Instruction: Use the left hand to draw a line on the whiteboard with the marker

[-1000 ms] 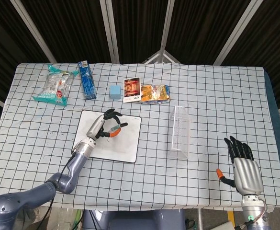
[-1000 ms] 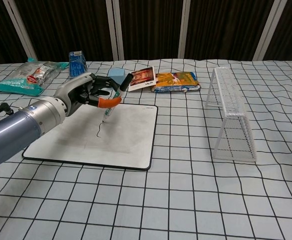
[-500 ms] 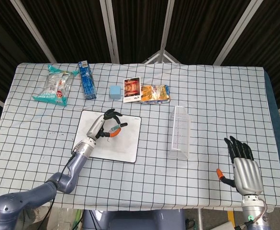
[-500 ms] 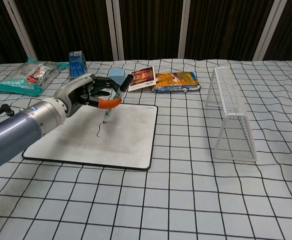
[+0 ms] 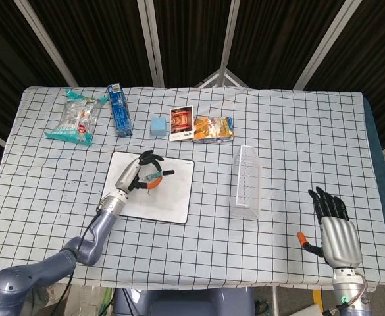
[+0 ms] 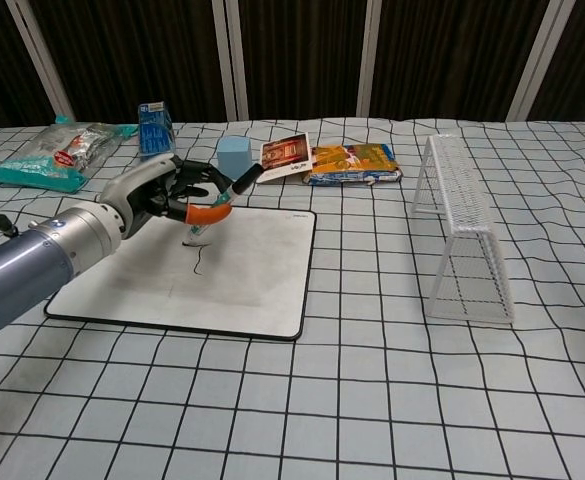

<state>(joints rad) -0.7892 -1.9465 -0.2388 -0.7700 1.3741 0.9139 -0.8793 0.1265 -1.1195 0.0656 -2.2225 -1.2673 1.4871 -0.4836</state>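
- Dark curtains and slanted poles fill the top of both views; below them a table under a black-and-white checked cloth (image 5: 297,131) takes up most of the frame
- Left of centre in the head view lies the whiteboard (image 5: 172,197), flat on the cloth, with a short dark wavy line (image 6: 196,258) already on it, plain in the chest view
- Over the upper left part of the board sits the left hand (image 6: 167,195), fingers curled round the marker (image 6: 222,201), pinching it with its orange thumb; the pen slants, dark cap end up and to the right, tip down at the top end of the drawn mark
- Whether the tip touches the surface or hangs just above it cannot be told from either view
- At the lower right of the head view, the right hand (image 5: 337,230) hovers palm down, fingers spread, holding nothing, well apart from the board
- Judged step: the stroke is under way or nearly done, since a mark is there
- Next move, as I judge it: keep the tip pressed down and drag it across bare board, or lift off cleanly if the line is thought long enough; the risk is the tilted pen slipping in the pinch
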